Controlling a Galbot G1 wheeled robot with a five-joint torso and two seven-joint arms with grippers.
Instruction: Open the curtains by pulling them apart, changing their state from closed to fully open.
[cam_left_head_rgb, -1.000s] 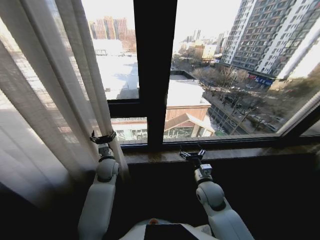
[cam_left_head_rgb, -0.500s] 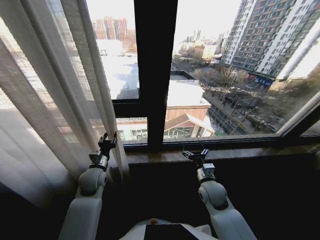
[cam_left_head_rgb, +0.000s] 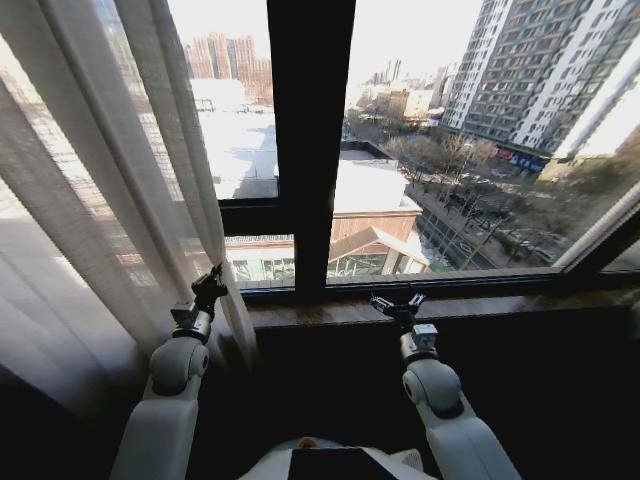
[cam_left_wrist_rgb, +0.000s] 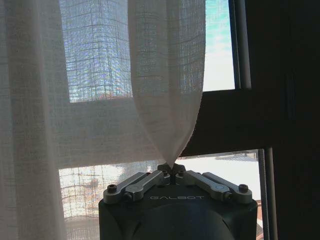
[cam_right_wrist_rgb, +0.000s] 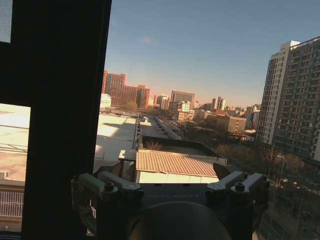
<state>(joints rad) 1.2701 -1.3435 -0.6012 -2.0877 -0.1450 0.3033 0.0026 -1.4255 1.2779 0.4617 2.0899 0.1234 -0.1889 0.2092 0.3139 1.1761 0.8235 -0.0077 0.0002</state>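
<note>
curtains (cam_left_head_rgb: 110, 190) bunched left; left pincer (cam_left_wrist_rgb: 171, 172) clenched on edge; right pincer (cam_left_head_rgb: 399, 302) released above sill (cam_left_head_rgb: 500, 300).

Curtains (cam_left_head_rgb: 110, 170) hang left of the window frame (cam_left_head_rgb: 310, 140), before the glass.

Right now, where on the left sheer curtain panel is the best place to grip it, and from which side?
The free inner edge fold of the curtain, approached from the room side, below. It hangs as a narrow pleat tapering to a point, which the left gripper is pinching.
</note>
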